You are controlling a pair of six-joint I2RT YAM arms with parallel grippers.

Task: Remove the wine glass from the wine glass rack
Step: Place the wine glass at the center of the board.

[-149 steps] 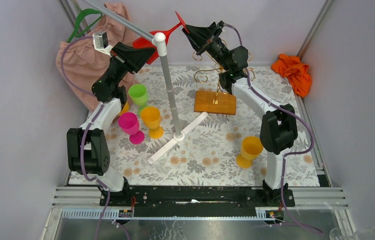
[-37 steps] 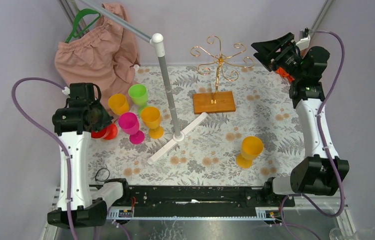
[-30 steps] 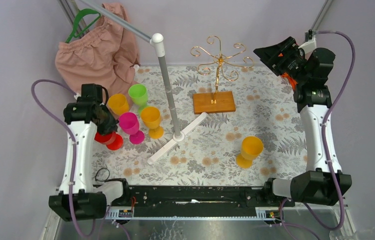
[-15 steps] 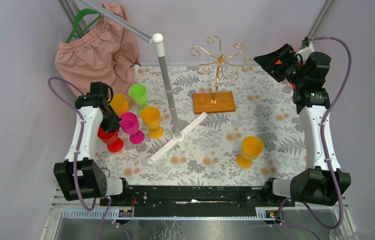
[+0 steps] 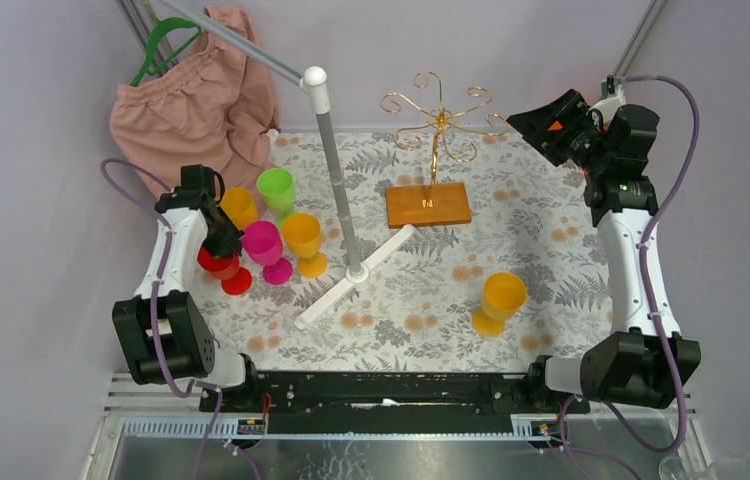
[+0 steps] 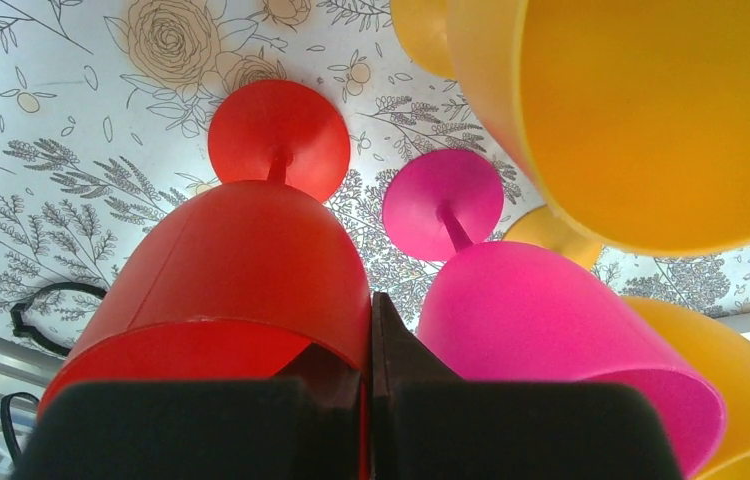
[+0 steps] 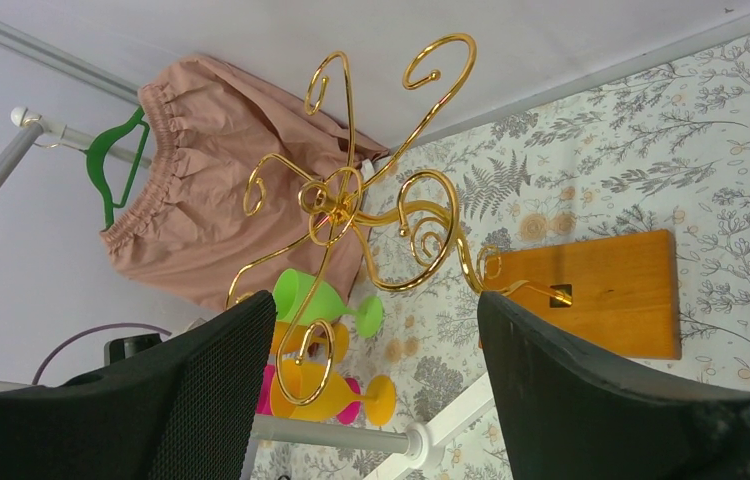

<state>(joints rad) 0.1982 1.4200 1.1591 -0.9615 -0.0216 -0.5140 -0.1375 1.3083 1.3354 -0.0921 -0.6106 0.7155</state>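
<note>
A: What has the left gripper [image 6: 369,330] got?
B: Its jaws are pinched on the rim of the red glass [image 6: 251,260] — one finger inside the bowl, one outside. The glass is off the rack [image 5: 438,125], low over the cloth [image 5: 551,260] at the left side. Whether its foot touches, I cannot tell.
A: And the arm behind it?
B: Folded. The long link runs up from the near edge, then the wrist doubles back and points down.
A: Room around it?
B: Tight on the inner side — the pink glass [image 6: 541,310] sits just beside the outer finger, with an orange glass [image 6: 651,120] beyond. Bare cloth lies toward the left wall [image 5: 31,200].
A: The right gripper [image 5: 541,125]?
B: Jaws wide, nothing between them, held high at the far right. It faces the rack and is close to its nearest curl (arm stretched up the table's right edge).
A: Materials?
B: The glasses are smooth and plastic-looking, with round feet. The rack is thin gold wire in curls on a flat wooden base. The cloth is printed with grey leaves and flowers.
</note>
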